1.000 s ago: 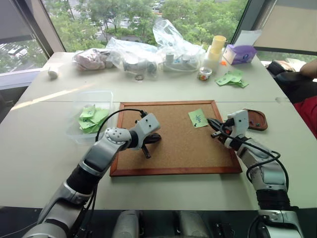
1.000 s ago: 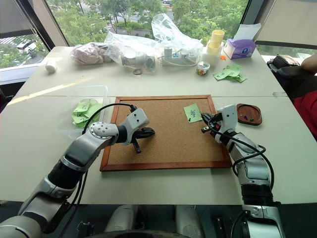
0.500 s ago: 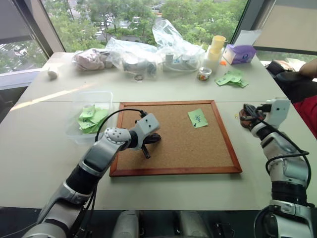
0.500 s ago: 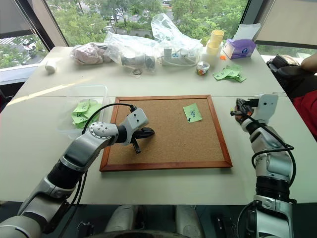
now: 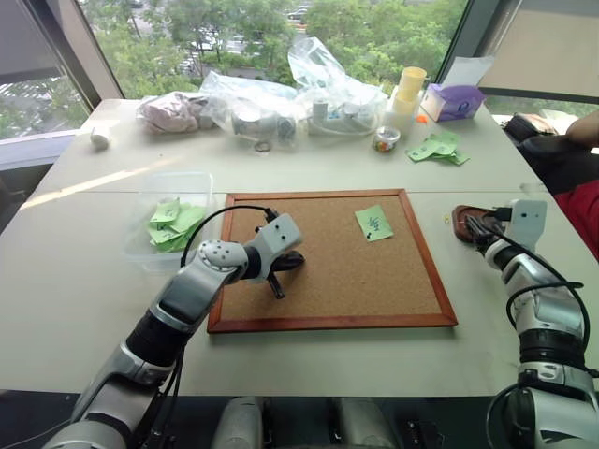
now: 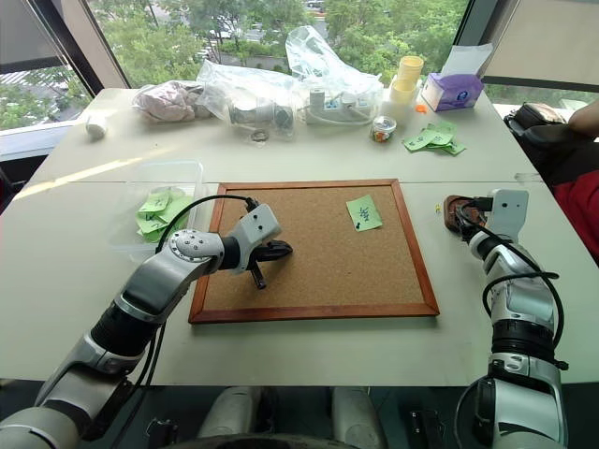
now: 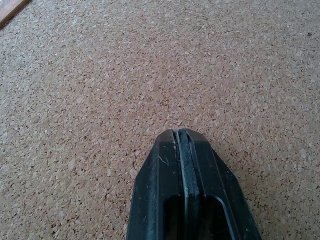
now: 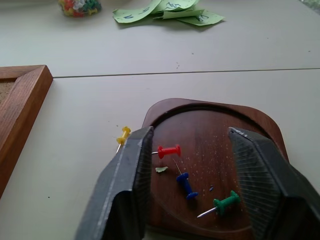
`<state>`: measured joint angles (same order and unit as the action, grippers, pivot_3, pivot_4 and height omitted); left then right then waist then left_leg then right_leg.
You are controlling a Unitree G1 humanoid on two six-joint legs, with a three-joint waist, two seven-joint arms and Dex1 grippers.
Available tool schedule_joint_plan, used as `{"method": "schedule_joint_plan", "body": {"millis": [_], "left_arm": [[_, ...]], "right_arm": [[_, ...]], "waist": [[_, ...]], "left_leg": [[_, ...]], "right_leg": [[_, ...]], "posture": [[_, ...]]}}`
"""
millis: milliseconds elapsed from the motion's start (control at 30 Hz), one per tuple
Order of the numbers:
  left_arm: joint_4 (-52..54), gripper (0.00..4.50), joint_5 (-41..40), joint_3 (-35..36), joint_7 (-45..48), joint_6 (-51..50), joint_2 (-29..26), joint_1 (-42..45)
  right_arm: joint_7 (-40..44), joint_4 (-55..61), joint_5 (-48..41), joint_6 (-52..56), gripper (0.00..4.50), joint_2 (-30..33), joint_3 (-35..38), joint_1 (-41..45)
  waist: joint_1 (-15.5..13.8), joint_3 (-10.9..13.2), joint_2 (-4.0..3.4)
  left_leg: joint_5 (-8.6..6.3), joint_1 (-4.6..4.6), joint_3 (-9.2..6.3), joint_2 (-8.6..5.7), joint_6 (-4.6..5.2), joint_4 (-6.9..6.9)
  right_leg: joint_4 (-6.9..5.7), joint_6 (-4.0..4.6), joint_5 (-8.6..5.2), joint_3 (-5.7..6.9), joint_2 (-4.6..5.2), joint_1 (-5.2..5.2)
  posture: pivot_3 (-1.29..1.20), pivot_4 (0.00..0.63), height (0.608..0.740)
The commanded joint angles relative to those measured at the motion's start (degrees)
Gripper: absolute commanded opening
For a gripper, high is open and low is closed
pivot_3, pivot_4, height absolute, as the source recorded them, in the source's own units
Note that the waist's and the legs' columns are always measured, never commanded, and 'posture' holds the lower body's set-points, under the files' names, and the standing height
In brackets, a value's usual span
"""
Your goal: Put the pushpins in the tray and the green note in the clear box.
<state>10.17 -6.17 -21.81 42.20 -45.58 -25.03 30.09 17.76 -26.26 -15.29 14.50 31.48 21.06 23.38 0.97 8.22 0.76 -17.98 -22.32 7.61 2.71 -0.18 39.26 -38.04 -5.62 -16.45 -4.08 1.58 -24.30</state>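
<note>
Right wrist view | right hand (image 8: pixel 192 190) moved from cork board (image 5: pixel 332 257) to tray (image 8: pixel 250 125)

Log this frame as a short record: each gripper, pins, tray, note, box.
left gripper: shut, empty, over the cork board
right gripper: open above the tray
pushpins in tray: red pin, blue pin, green pin
pushpins outside tray: yellow pin on the table beside the rim
green note: on the cork board, not yet moved
clear box: holds several green slips
</note>
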Motion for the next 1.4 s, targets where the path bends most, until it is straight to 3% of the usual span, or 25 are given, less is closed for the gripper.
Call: {"method": "schedule_joint_plan", "body": {"millis": [33, 300, 433, 600, 767, 1233, 1333, 1400], "left_arm": [[-0.68, 0.00, 0.39, -1.79, 0.35, -0.59, 0.14, -0.60], [-0.68, 0.00, 0.43, -1.84, 0.53, -0.39, 0.04, -0.65], [-0.72, 0.00, 0.39, -1.91, 0.79, -0.25, -0.11, -0.66], [-0.81, 0.00, 0.63, -1.91, 0.93, -0.15, 0.12, -0.64], [-0.48, 0.00, 0.68, -1.78, 0.82, -0.43, 0.28, -0.97], [-0.32, 0.00, 0.70, -1.70, 0.42, -0.62, 0.65, -1.15], [-0.30, 0.00, 0.74, -1.76, 0.34, -0.53, 0.70, -1.17], [-0.39, 0.00, 0.77, -1.74, 0.33, -0.44, 0.69, -1.17]], "right_arm": [[-0.52, 0.69, -0.27, -2.19, 4.45, 0.69, 1.43, 1.37], [-1.78, 3.98, -1.85, -5.08, 4.45, 0.26, 2.96, 1.54], [12.52, 23.31, -6.89, 3.50, 4.45, -0.41, -8.74, -4.35], [16.29, 33.54, -8.31, 10.15, 4.45, -2.05, -16.81, -8.52], [16.21, 33.36, -6.34, 10.72, 4.45, -4.59, -20.71, -9.32], [16.72, 24.64, -4.63, 10.89, 4.45, -6.19, -20.62, -5.51], [17.53, 23.73, -3.67, 12.42, 3.66, -5.50, -22.12, -5.47], [17.81, 23.40, -2.87, 12.85, 2.75, -5.39, -22.87, -5.69]], "waist": [[0.02, 0.00, 0.00], [0.00, 0.00, 0.00], [0.22, -0.03, -0.05], [-0.36, -0.06, -0.05], [-0.25, -0.06, -0.04], [-0.17, -0.06, -0.04], [-0.18, -0.06, -0.03], [-0.18, -0.08, 0.00]], "left_leg": [[0.00, 0.00, 0.00, 0.00, 0.00, 0.00], [0.00, 0.00, 0.00, 0.00, 0.00, 0.00], [0.01, 0.02, -0.04, 0.04, -0.01, -0.02], [0.01, 0.09, -0.11, -0.01, -0.02, 0.00], [-0.05, 0.02, -0.10, -0.03, 0.08, 0.02], [-0.04, 0.03, -0.09, -0.02, 0.08, 0.02], [-0.05, 0.03, -0.10, -0.02, 0.08, 0.02], [-0.04, 0.03, -0.10, -0.02, 0.08, 0.02]], "right_leg": [[0.00, 0.00, 0.00, 0.00, 0.00, 0.00], [0.00, 0.00, 0.00, 0.00, 0.00, 0.00], [-0.01, 0.00, 0.00, 0.00, -0.04, 0.00], [-0.03, 0.00, 0.00, 0.04, -0.02, 0.15], [0.06, 0.00, 0.00, 0.03, 0.00, 0.13], [0.05, 0.01, 0.00, 0.03, -0.02, 0.12], [0.05, 0.01, 0.00, 0.03, -0.02, 0.12], [0.05, 0.01, 0.00, 0.03, -0.02, 0.12]], "posture": [[0.00, 0.150, 0.738], [0.00, 0.150, 0.738], [0.00, 0.150, 0.738], [0.00, 0.150, 0.738], [0.00, 0.150, 0.738], [0.00, 0.150, 0.738], [0.00, 0.150, 0.738], [0.00, 0.150, 0.738]]}}
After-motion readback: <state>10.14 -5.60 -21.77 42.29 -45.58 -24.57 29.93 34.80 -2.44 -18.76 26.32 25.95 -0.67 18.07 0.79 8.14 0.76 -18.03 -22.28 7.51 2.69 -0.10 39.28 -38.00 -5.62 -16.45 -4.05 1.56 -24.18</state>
